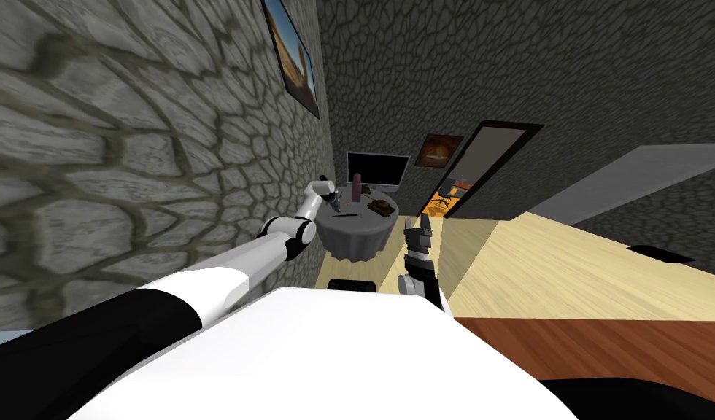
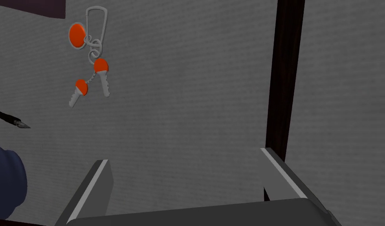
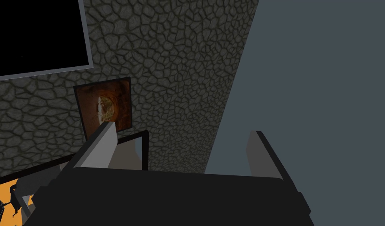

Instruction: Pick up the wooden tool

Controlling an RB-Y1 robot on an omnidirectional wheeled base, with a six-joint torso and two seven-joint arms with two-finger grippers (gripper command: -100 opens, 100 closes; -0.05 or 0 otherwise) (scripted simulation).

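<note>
A long, thin, dark brown tool [image 2: 284,78] lies on the grey cloth of a small round table [image 1: 356,233]. My left gripper [image 2: 184,157] hangs over the cloth, open. The tool runs along the inner side of one of its fingers [image 2: 282,168], and its near end lies just inside the gap. In the head view the left gripper [image 1: 335,195] reaches over the table's near left side. My right gripper [image 3: 184,151] is open and holds nothing. It is raised to the right of the table, where the head view shows it [image 1: 422,227].
A key ring with orange-headed keys [image 2: 89,62], a dark pen tip [image 2: 15,121] and a dark blue object [image 2: 5,180] lie on the cloth. A maroon bottle [image 1: 356,188] and a brown toy tank [image 1: 381,207] stand further back. The stone wall [image 1: 130,146] is close on the left.
</note>
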